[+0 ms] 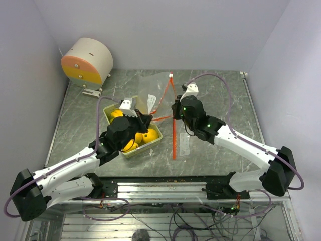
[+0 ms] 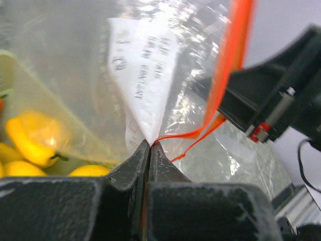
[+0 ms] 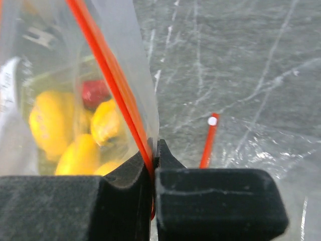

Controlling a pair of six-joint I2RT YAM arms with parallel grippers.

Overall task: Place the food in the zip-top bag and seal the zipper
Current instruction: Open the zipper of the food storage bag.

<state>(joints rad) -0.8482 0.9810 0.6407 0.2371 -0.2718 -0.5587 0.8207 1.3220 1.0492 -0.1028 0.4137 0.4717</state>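
Note:
The clear zip-top bag (image 1: 150, 88) hangs stretched between my two grippers above the table. My left gripper (image 1: 149, 119) is shut on the bag's edge (image 2: 165, 60), with its tips (image 2: 149, 144) pinching the film where thin red lines meet. My right gripper (image 1: 175, 111) is shut on the bag's mouth, and the red-orange zipper (image 3: 108, 70) runs down between its tips (image 3: 153, 150). In the top view the zipper (image 1: 163, 95) rises toward the back of the table. The food (image 1: 143, 136), several yellow fruits, lies in the pale green tray (image 1: 114, 108). Through the bag I see yellow fruits (image 3: 47, 123) and a small red piece (image 3: 95, 93).
A straight red strip (image 1: 174, 140) lies on the marbled table in front of the right gripper, also in the right wrist view (image 3: 208, 143). A round cream-and-orange device (image 1: 88, 61) stands at the back left. White walls close in the table on three sides.

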